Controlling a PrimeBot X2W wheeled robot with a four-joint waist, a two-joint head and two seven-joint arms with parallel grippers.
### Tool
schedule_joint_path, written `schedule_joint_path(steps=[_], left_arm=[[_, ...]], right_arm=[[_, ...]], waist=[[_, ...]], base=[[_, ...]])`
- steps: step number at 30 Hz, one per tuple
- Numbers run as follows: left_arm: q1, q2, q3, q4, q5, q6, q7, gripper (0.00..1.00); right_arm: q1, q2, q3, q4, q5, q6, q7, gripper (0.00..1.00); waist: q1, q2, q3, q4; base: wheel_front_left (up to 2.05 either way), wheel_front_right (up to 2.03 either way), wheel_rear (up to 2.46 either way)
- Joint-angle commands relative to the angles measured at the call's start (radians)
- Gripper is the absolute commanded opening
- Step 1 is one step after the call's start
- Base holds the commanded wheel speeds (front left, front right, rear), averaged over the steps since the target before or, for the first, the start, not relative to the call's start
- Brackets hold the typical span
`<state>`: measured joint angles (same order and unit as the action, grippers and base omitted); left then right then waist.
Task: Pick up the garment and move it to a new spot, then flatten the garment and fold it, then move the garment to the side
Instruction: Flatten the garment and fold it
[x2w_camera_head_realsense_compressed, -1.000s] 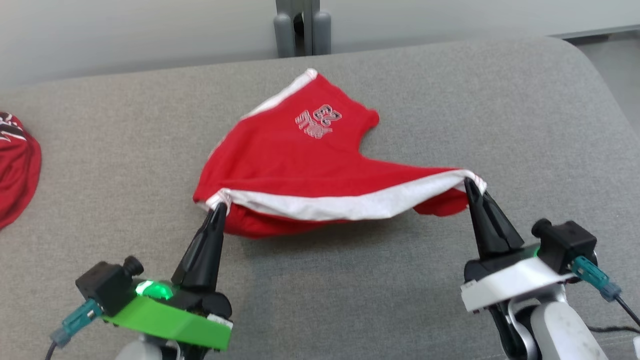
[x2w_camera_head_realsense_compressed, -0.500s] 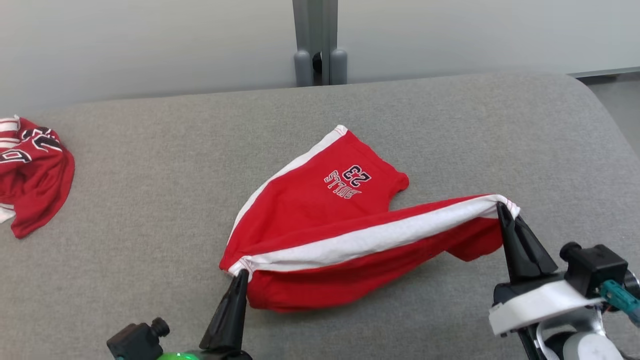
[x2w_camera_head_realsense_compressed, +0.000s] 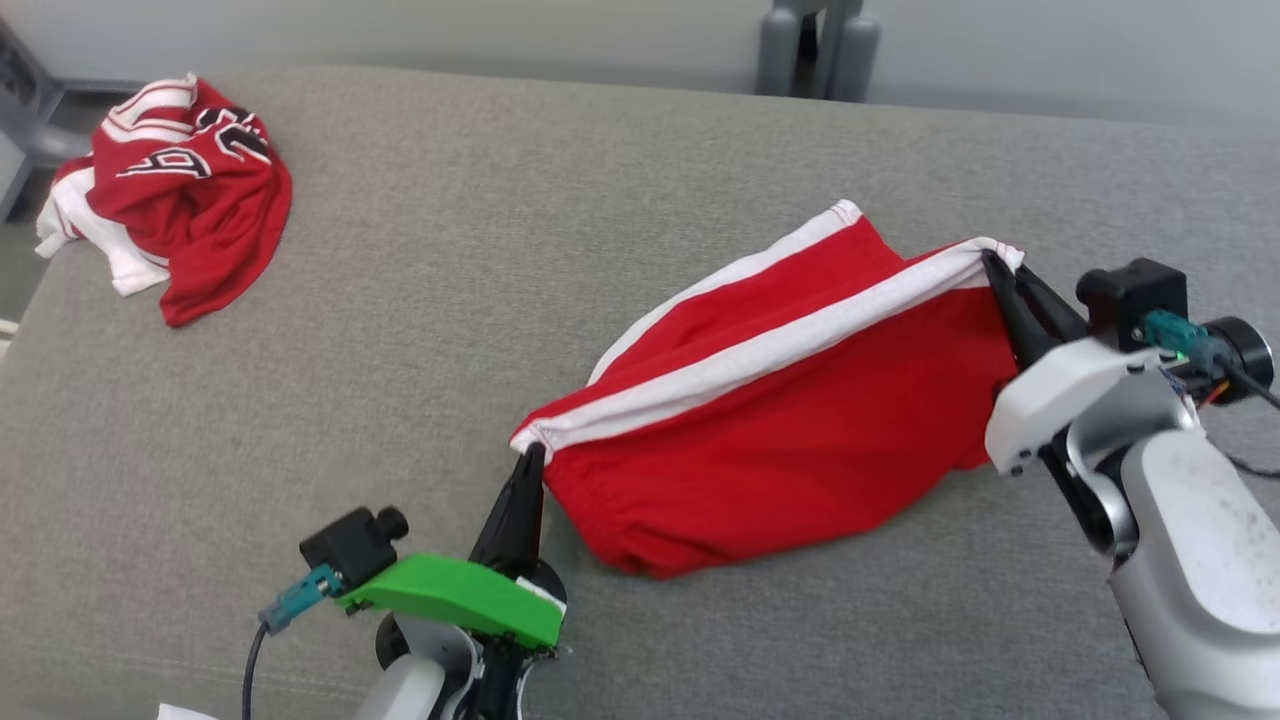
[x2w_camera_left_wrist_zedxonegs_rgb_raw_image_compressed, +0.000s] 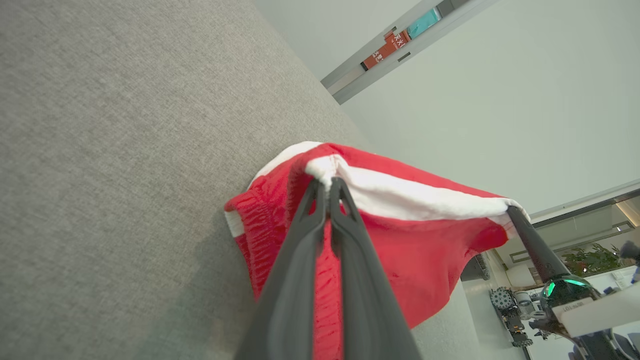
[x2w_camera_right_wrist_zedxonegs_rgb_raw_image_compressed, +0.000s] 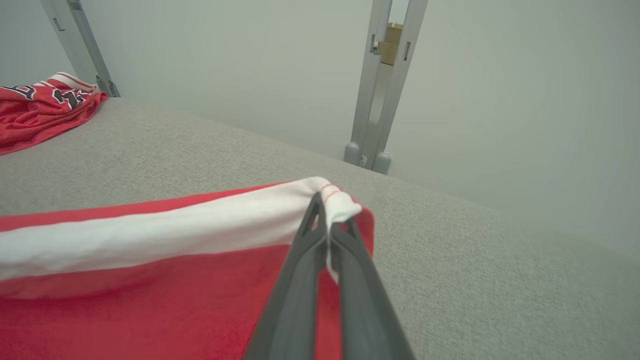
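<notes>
The red shorts (x2w_camera_head_realsense_compressed: 780, 450) hang stretched between both hands over the grey desk (x2w_camera_head_realsense_compressed: 420, 330), well apart from the crumpled red jersey (x2w_camera_head_realsense_compressed: 190, 180) and nearer the robot than it; their lower fold touches the desk. The left hand (x2w_camera_head_realsense_compressed: 530, 465) is pinched fully closed on the corner of the white side stripe (x2w_camera_head_realsense_compressed: 760, 350) at the end nearer the jersey; the right hand (x2w_camera_head_realsense_compressed: 995, 270) is likewise clamped tight on the stripe's corner at the end farther from the jersey.

This looks like folding the shorts in half, the held side stripe being brought over onto the far one. To do it well, I judge the stripe should be held taut between the hands and both lowered together, so the sagging cloth folds over smooth and does not bunch under itself; slack at either corner would likely leave a crease.

The left wrist view shows the gathered elastic waistband (x2w_camera_left_wrist_zedxonegs_rgb_raw_image_compressed: 255, 235) bunched beside the fingers, which the head view barely gives; the right wrist view shows the stitched hem caught between the fingers and the grey post (x2w_camera_right_wrist_zedxonegs_rgb_raw_image_compressed: 380, 100) beyond the jersey's side of the desk.
</notes>
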<state>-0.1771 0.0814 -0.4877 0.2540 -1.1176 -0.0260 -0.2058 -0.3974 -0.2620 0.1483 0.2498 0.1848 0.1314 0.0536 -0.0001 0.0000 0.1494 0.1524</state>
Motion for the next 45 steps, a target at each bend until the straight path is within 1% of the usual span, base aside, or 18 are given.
schedule_joint_path(steps=[1,5,8,15,16,18,19,20,21,22,24,28,30,34,35,41,45], left_arm=[[-0.039,-0.004,-0.001,0.017,-0.001,0.003,0.001,0.00],[-0.127,-0.022,-0.016,0.093,-0.023,-0.008,0.002,0.00],[-0.174,-0.026,-0.025,0.135,-0.035,-0.017,-0.010,0.00],[-0.237,-0.030,-0.062,0.200,-0.073,-0.034,-0.026,0.00],[-0.242,-0.030,-0.072,0.201,-0.080,-0.034,-0.028,0.00],[-0.254,-0.030,-0.100,0.203,-0.098,-0.028,-0.028,0.00],[-0.257,-0.030,-0.111,0.203,-0.102,-0.024,-0.028,0.00],[-0.261,-0.030,-0.122,0.202,-0.102,-0.017,-0.028,0.03],[-0.264,-0.030,-0.131,0.202,-0.091,-0.015,-0.029,0.34],[-0.267,-0.030,-0.141,0.198,-0.076,-0.011,-0.031,0.99],[-0.266,-0.022,-0.153,0.186,-0.059,-0.007,-0.032,1.00],[-0.246,0.023,-0.165,0.151,0.002,0.016,-0.042,1.00],[-0.235,0.056,-0.174,0.130,0.059,0.040,-0.048,1.00],[-0.205,0.103,-0.175,0.081,0.129,0.084,-0.054,1.00],[-0.195,0.119,-0.172,0.065,0.149,0.099,-0.056,1.00],[-0.152,0.171,-0.141,-0.008,0.197,0.148,-0.058,1.00],[-0.129,0.188,-0.129,-0.035,0.230,0.175,-0.059,1.00]], right_arm=[[-0.041,-0.011,0.012,0.026,0.008,-0.001,0.004,0.00],[-0.182,-0.031,0.059,0.159,0.034,-0.001,0.025,0.00],[-0.274,-0.042,0.081,0.255,0.028,-0.001,0.034,0.00],[-0.423,-0.040,0.117,0.471,0.032,-0.001,0.051,0.00],[-0.437,-0.038,0.123,0.492,0.034,-0.001,0.050,0.15],[-0.469,-0.035,0.135,0.546,0.035,-0.001,0.047,0.47],[-0.478,-0.033,0.140,0.564,0.037,-0.001,0.041,0.91],[-0.491,-0.031,0.142,0.582,0.040,-0.001,0.032,1.00],[-0.499,-0.030,0.144,0.595,0.041,-0.001,0.024,1.00],[-0.508,-0.030,0.148,0.612,0.043,-0.001,0.016,1.00],[-0.521,-0.029,0.157,0.636,0.048,-0.001,0.003,1.00],[-0.544,-0.034,0.175,0.673,0.063,-0.001,-0.022,1.00],[-0.548,-0.039,0.183,0.688,0.077,-0.001,-0.029,1.00],[-0.549,-0.057,0.203,0.714,0.102,-0.001,-0.033,1.00],[-0.545,-0.064,0.212,0.720,0.111,-0.001,-0.029,1.00],[-0.495,-0.098,0.258,0.747,0.169,-0.001,0.023,1.00],[-0.460,-0.111,0.283,0.758,0.225,-0.001,0.078,1.00]], waist=[[0.0001,0.0000,0.081,0.090],[0.0001,0.0000,0.129,0.118],[0.0001,0.0000,0.163,0.128],[0.0001,0.0000,0.202,0.141],[0.0001,0.0000,0.204,0.142],[0.0001,0.0000,0.205,0.143],[0.0001,0.0000,0.204,0.143],[0.0001,0.0000,0.202,0.142],[0.0001,0.0000,0.200,0.140],[0.0001,0.0000,0.196,0.139],[0.0001,0.0000,0.188,0.134],[0.0001,0.0000,0.168,0.120],[0.0001,0.0000,0.155,0.115],[0.0001,0.0000,0.122,0.112],[0.0001,0.0000,0.110,0.114],[0.0001,0.0000,0.071,0.134],[0.0001,0.0000,0.073,0.150]], base=[[0.00,0.00,0.00],[0.00,0.00,0.00],[0.00,0.00,0.00],[0.00,0.00,0.00],[0.00,0.00,0.00],[0.00,0.00,0.00],[0.00,0.00,0.00],[0.00,0.00,0.00],[0.00,0.00,0.00],[0.00,0.00,0.00],[0.00,0.00,0.00],[0.00,0.00,0.00],[0.00,0.00,0.00],[0.00,0.00,0.00],[0.00,0.00,0.00],[0.00,0.00,0.00],[0.00,0.00,0.00]])
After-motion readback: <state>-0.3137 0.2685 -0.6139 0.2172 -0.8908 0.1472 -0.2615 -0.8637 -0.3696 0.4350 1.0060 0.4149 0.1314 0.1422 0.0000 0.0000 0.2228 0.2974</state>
